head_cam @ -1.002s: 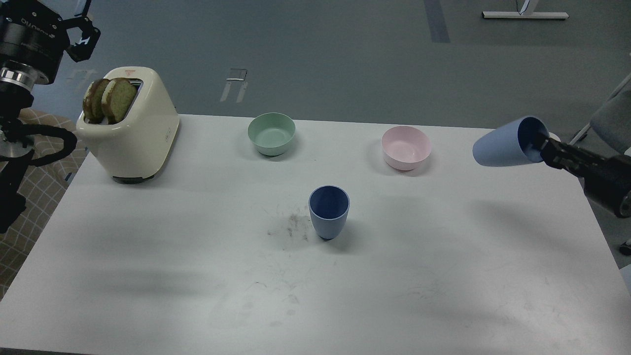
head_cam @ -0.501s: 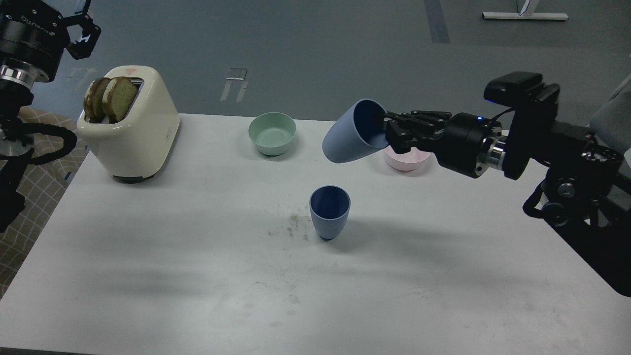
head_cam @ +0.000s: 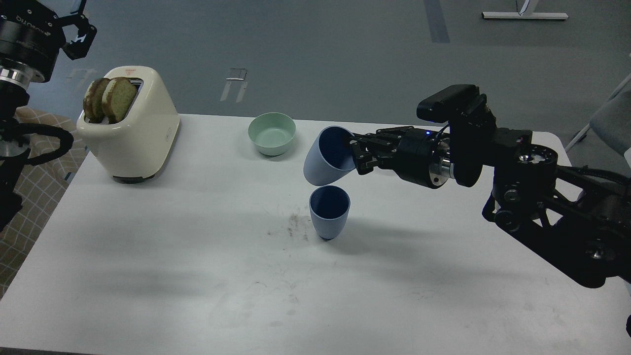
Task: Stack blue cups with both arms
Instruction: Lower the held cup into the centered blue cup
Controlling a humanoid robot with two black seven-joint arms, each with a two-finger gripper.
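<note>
Head view: step in hand, by my reading, is the carry-over and alignment of 1 cup above the other; nesting not yet done. Right gripper (head_cam: 356, 154) pinches the rim of the carried blue cup (head_cam: 324, 159), 1 finger inside the mouth, 1 outside; the cup hangs tilted, mouth up and toward the arm, base pointing down-left, just above the standing blue cup (head_cam: 329, 212); whether the 2 touch I cannot tell, they look barely apart. Standing cup sits upright near the middle of the white table (head_cam: 148, 256), beside a patch of dark scuffs. Left gripper (head_cam: 79, 35) is raised at the far left above the toaster (head_cam: 135, 128), fingers spread, holding nothing.

Next move likely calls for righting the carried cup to vertical, centring its narrow base over the open mouth below, then lowering before release; a tilted entry could tip the lower cup.

Both cups: matte dusty blue, handleless, tapering to a rounded base, darker inside; matching pair. Mint-green bowl (head_cam: 272, 133) sits behind, well apart.
</note>
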